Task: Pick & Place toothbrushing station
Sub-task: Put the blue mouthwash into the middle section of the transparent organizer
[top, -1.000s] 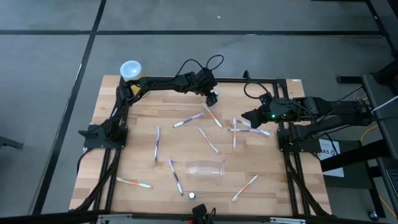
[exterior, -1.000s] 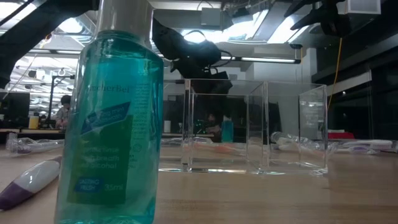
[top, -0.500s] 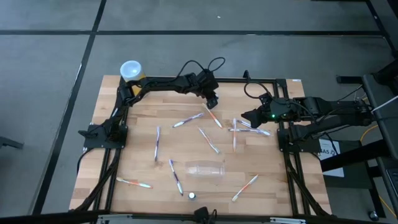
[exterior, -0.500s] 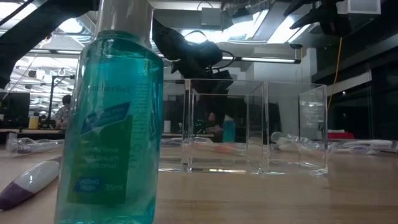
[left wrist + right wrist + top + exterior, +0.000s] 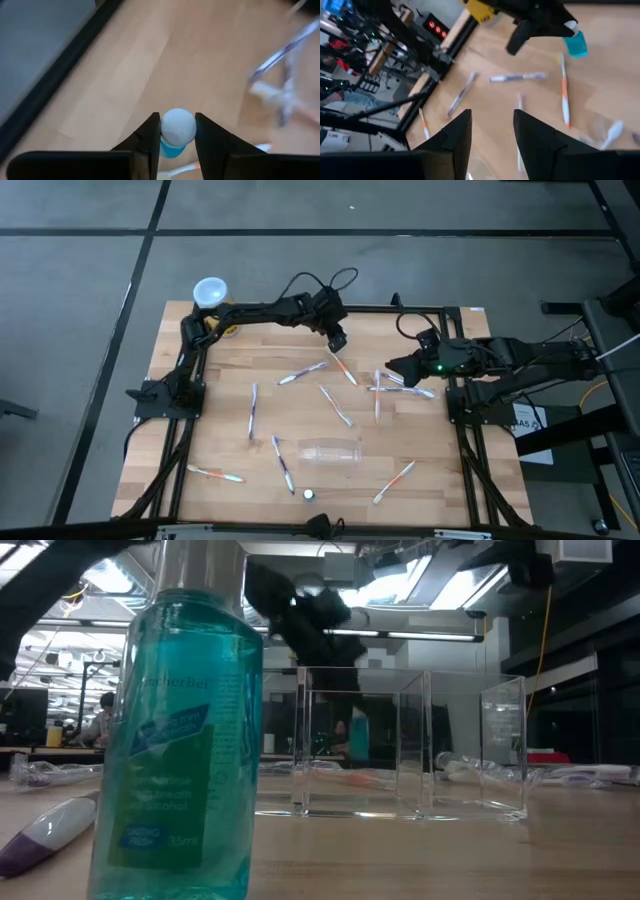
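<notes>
Small teal bottle with a round white cap [image 5: 177, 131] hangs upright, cap up, clamped between the left gripper's [image 5: 178, 131] dark fingers above the wooden table's [image 5: 230, 385] far edge. Right gripper [image 5: 492, 132] waits, fingers apart.

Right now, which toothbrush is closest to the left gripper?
The orange-ended toothbrush lying diagonally right by the left gripper, which grips a small blue bottle; its near end almost reaches the gripper, the other brushes lie farther off.
</notes>
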Tool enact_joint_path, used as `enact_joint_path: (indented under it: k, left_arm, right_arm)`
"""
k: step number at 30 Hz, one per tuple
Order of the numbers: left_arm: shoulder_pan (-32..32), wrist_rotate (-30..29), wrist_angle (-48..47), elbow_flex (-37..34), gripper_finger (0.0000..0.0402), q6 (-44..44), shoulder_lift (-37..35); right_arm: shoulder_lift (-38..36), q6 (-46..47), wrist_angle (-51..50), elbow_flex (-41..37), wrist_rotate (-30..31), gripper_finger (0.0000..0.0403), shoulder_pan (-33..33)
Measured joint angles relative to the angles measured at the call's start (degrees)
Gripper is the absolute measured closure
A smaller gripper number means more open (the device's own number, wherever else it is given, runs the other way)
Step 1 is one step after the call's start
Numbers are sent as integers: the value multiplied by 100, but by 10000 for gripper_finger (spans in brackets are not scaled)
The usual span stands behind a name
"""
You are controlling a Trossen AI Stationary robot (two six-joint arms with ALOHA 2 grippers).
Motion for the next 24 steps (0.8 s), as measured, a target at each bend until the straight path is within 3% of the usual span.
enact_joint_path:
  k: [6, 12, 18, 24]
  left_arm:
    - [-146, -62, -794, 10, 315, 169, -873]
    - [-745, -335, -1714, -293, 315, 136, -1880]
    - [-1826, -776, -1364, -1092, 315, -869, -2836]
    - [-2963, -1517, -1017, -1532, 315, -1975, -3142]
  right_arm:
    - [0, -71, 241, 0, 482, 254, 248]
    - [0, -3, 316, 0, 948, 254, 472]
    - [0, 134, 321, 0, 1370, 254, 681]
    - [0, 240, 340, 0, 1521, 254, 765]
